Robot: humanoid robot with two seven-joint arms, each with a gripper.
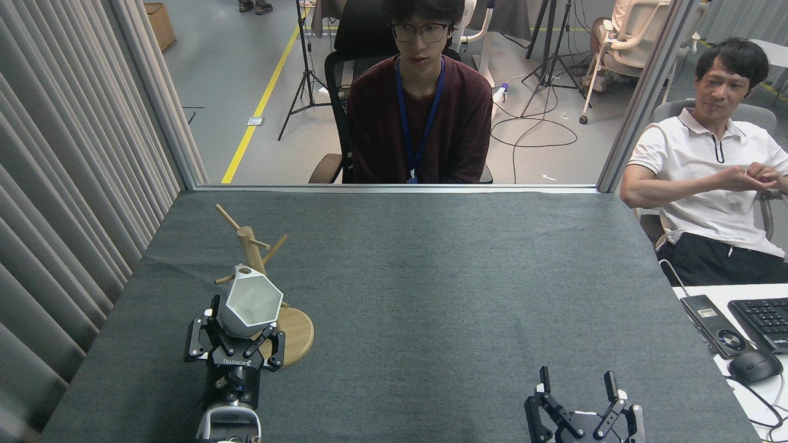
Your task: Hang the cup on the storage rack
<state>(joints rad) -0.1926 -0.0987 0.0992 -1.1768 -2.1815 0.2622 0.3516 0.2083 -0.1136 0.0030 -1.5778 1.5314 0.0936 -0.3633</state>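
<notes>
Grey felt table [431, 295], pleated curtain [68, 154] left, two seated onlookers beyond.

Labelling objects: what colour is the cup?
White, greyish inside; the cup shows best in the head view.

lab | tripods [550, 58]; floor cables [534, 132]; yellow floor tape [261, 101]; seated observers [420, 104]

A grey felt-covered worktop [431, 295] fills the middle. Beyond its far edge a person in a maroon top [420, 117] with a blue lanyard [418, 123] sits in a black chair [337, 74]. Off the right edge sits a person in a white polo shirt [708, 178]. Past the near right corner, a white desk [757, 394] carries a keyboard [763, 321], a mouse [755, 366] and a handheld device [714, 326]. Pleated curtains [68, 184] run along the left edge.
</notes>
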